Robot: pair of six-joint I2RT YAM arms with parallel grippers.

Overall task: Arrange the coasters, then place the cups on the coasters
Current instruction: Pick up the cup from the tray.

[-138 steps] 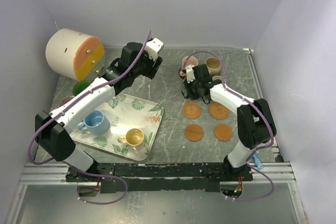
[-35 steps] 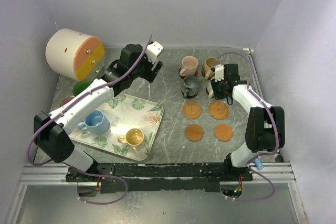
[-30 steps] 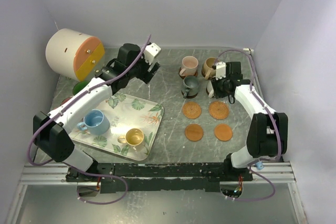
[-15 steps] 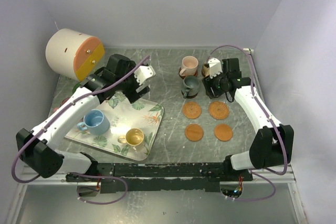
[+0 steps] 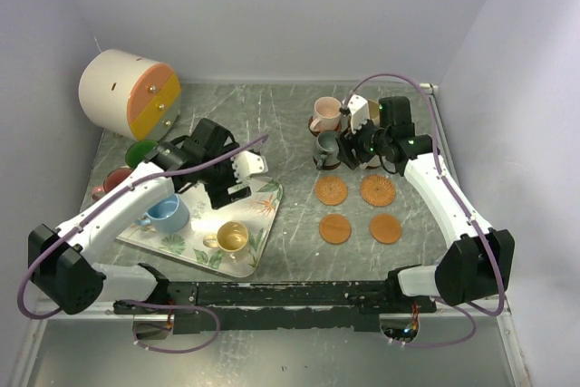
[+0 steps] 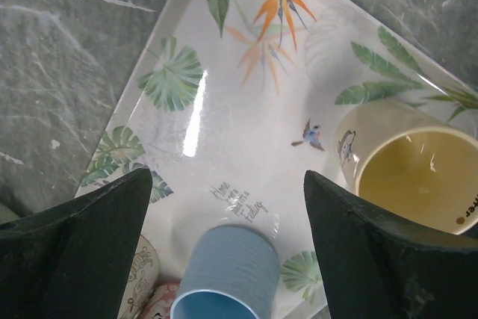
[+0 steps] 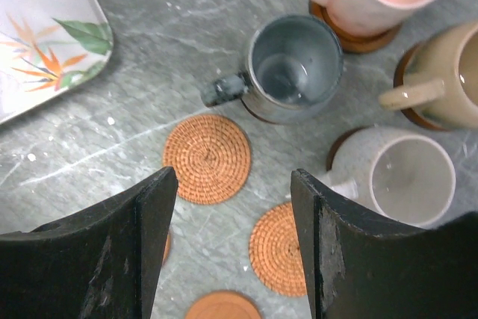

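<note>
Four cups [image 5: 233,238] occupy the leaf-print tray [image 6: 224,110] near the cylinder [image 5: 118,88].

On my feed the table [image 5: 290,124] is a grey-green, stone-look slab streaked with white veins, and both wrist views show the same surface. A pale lavender back wall [image 5: 290,15] closes it off at 12 o'clock. A left wall [image 5: 36,88] stands at 9 and a right wall [image 5: 517,88] at 3, all plain and matte. At 6 o'clock I see a ribbed aluminium rail [image 5: 72,301] along the table edge, with a dull grey panel [image 5: 290,355] below it. The light is soft and even.
</note>
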